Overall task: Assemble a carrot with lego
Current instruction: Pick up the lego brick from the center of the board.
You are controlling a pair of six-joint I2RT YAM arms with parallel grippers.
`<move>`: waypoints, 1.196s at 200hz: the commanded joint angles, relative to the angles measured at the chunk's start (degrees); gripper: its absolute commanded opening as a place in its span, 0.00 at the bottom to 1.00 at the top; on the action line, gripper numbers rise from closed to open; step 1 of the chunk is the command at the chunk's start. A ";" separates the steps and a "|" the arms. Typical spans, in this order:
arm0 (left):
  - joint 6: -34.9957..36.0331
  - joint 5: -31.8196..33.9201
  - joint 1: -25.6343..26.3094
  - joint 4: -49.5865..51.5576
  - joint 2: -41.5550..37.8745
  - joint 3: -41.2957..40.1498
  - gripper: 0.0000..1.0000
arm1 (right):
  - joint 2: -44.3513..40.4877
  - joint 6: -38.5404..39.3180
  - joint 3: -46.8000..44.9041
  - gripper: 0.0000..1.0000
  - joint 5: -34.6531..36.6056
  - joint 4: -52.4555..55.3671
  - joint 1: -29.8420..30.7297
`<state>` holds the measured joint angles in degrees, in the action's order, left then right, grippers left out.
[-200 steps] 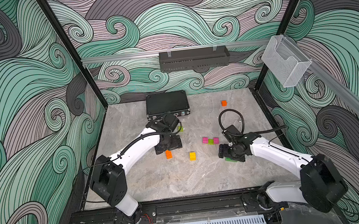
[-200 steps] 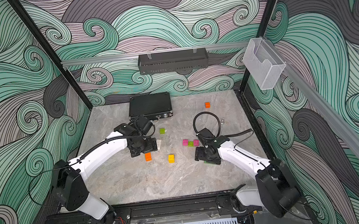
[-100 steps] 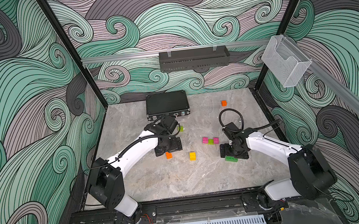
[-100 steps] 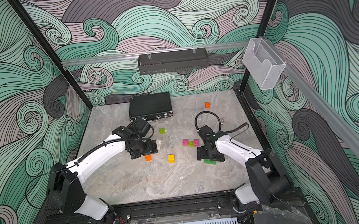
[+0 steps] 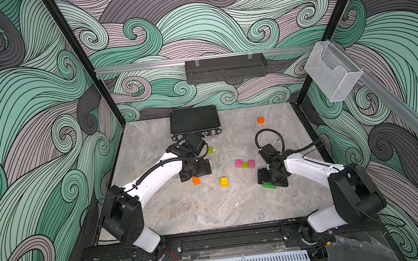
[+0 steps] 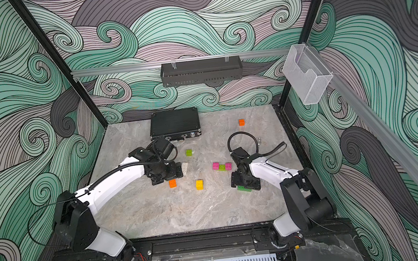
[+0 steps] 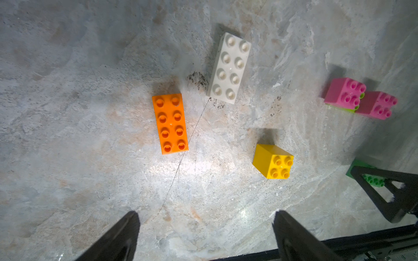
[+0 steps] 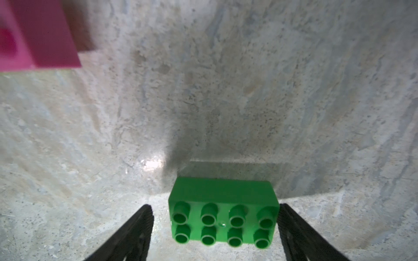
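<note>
Straddles dark green oblong plastic brick (image 8: pixel 224 217) on grey stone counter (image 8: pixel 226 90) with right jaws, now starting to narrow, not yet clamped; holds left jaws wide, empty; readies pickup for stacking.

I log the dark green brick (image 8: pixel 222 214) as smooth, glossy plastic. Tabletop (image 5: pixel 211 206), lower centre of frame, reads as mottled stone, mostly matt. Bin (image 5: pixel 332 74), upper right: white metal mesh.

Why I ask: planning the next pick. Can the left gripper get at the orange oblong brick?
Probably yes: the left gripper hangs open near the orange oblong brick, bare table between them.
</note>
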<state>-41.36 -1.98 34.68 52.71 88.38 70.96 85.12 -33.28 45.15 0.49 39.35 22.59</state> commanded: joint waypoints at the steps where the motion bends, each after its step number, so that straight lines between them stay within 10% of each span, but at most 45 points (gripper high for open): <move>1: 0.24 0.13 -0.49 0.25 -1.63 -0.46 0.94 | 0.89 -1.37 -0.49 0.81 1.13 -0.48 -0.15; 59: 0.10 0.04 -0.84 -0.06 -1.90 -1.40 0.94 | 1.51 -2.08 -0.94 0.76 0.45 -0.95 -0.12; 123: 0.01 -0.11 -2.38 -0.06 -4.78 -4.16 0.94 | 0.81 -2.55 0.55 0.48 -0.36 0.18 1.14; 239: 5.03 -5.30 -15.08 -3.31 -13.92 -15.64 0.94 | 7.88 -12.29 26.46 0.50 2.04 10.81 23.42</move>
<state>-38.09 -5.13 21.63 50.68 76.07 56.21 88.66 -42.83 67.07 1.32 46.74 43.33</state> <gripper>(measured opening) 0.938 0.610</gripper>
